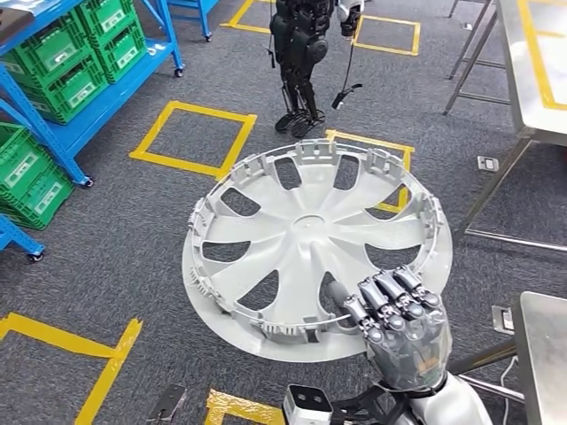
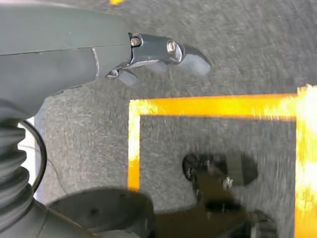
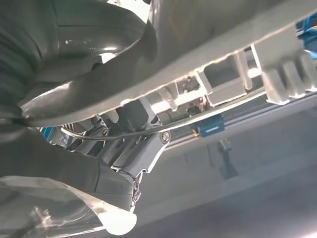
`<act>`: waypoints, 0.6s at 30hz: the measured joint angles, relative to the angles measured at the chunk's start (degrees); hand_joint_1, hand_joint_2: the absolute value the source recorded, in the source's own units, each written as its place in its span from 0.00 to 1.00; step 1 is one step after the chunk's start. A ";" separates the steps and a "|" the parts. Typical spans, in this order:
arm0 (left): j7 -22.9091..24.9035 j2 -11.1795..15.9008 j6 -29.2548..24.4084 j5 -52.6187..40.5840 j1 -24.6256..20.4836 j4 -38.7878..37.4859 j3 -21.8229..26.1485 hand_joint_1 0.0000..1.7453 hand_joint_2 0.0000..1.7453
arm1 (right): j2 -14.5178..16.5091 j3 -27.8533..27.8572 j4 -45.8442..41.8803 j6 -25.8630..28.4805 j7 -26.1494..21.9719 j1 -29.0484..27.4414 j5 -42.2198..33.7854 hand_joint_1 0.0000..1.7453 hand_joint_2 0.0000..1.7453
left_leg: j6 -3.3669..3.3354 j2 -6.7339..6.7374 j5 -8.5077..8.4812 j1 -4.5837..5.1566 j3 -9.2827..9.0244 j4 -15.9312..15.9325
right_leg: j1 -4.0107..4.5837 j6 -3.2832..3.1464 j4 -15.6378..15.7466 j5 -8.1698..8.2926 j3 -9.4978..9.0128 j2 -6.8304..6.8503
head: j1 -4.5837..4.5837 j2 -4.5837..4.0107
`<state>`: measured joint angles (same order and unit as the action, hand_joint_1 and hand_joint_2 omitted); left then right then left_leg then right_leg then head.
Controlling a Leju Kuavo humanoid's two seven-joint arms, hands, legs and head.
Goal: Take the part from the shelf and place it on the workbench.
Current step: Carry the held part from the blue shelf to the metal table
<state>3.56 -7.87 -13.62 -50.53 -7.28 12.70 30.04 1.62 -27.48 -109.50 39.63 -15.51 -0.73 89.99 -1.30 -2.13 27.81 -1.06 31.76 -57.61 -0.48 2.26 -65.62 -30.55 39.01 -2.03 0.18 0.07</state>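
my right hand (image 1: 401, 332) grasping hubcap (image 1: 314, 230) rim; left hand (image 2: 75, 54) grip unclear. light, rigid plastic, clips brittle, hold rim.

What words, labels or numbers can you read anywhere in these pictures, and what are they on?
None can be read.
White labels on the green crates on the blue shelf: too small and blurred to read.
The silver wheel cover held by the right hand: no lettering visible on it.
Yellow floor tape: plain square outlines, no text.
Both wrist views: no writing visible.
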 joint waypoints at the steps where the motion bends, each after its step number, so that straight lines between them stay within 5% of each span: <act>1: 0.00 -0.04 0.07 -0.09 0.07 0.00 -0.01 0.00 1.00 | 0.00 -0.01 -0.01 0.00 -0.22 0.07 0.00 1.00 1.00 | -0.05 0.54 0.00 0.04 0.02 -0.02 | -0.09 0.23 -3.98 -1.72 1.80 1.04 | 0.18 0.00; 3: -0.01 -0.05 0.22 -0.29 0.19 0.00 0.00 0.00 1.00 | 0.00 0.12 -0.01 0.00 -0.72 0.06 0.00 1.00 1.00 | -0.06 1.46 0.04 0.09 0.04 -0.06 | -0.24 0.52 -8.59 -2.78 3.86 1.79 | 0.20 0.00; 4: -0.02 -0.05 0.30 -0.40 0.15 0.00 0.00 0.00 1.00 | 0.00 0.23 -0.01 0.00 -1.02 0.05 0.00 1.00 1.00 | -0.03 1.73 0.07 0.09 0.04 -0.08 | -0.29 0.54 -7.63 -1.73 3.28 1.88 | 0.21 0.00; 7: -0.15 -0.19 0.48 -0.62 -0.19 0.00 -0.03 0.00 1.00 | 0.01 0.52 -0.07 0.00 -2.03 0.13 0.00 1.00 1.00 | 0.37 1.99 0.28 0.21 -0.04 -0.19 | -0.26 0.17 3.55 2.77 -2.84 2.18 | 0.22 0.00; 9: -0.21 -0.23 0.53 -0.80 -0.36 0.00 -0.06 0.00 1.00 | 0.05 0.69 -0.19 0.00 -2.61 0.21 0.00 1.00 1.00 | 0.77 2.00 0.39 0.46 0.11 -0.40 | -0.15 -0.22 7.58 3.33 -5.17 2.23 | 0.15 0.00; 13: -0.48 -0.23 0.74 -1.02 -0.47 0.00 -0.08 0.00 1.00 | 0.15 1.11 -0.28 0.00 -3.39 0.20 0.00 1.00 1.00 | 0.39 2.05 0.25 0.58 0.03 -0.28 | -0.06 -0.45 7.77 3.41 -5.31 2.01 | 0.09 0.00; 18: -1.08 -0.26 0.99 -1.06 -0.91 0.00 -0.14 0.00 1.00 | 0.43 1.48 -0.31 0.00 -3.99 0.23 0.00 1.00 1.00 | 0.90 2.04 -0.04 0.52 -0.22 0.30 | 0.05 -0.97 7.66 3.28 -5.28 2.04 | 0.09 0.00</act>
<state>2.48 -8.13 -12.62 -51.58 -8.19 12.70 29.89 2.05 -26.00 -109.81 39.63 -19.50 -0.50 89.98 -0.41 -0.09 27.77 -0.54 31.54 -57.32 -0.42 1.29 -57.96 -27.28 33.73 0.01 0.26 0.07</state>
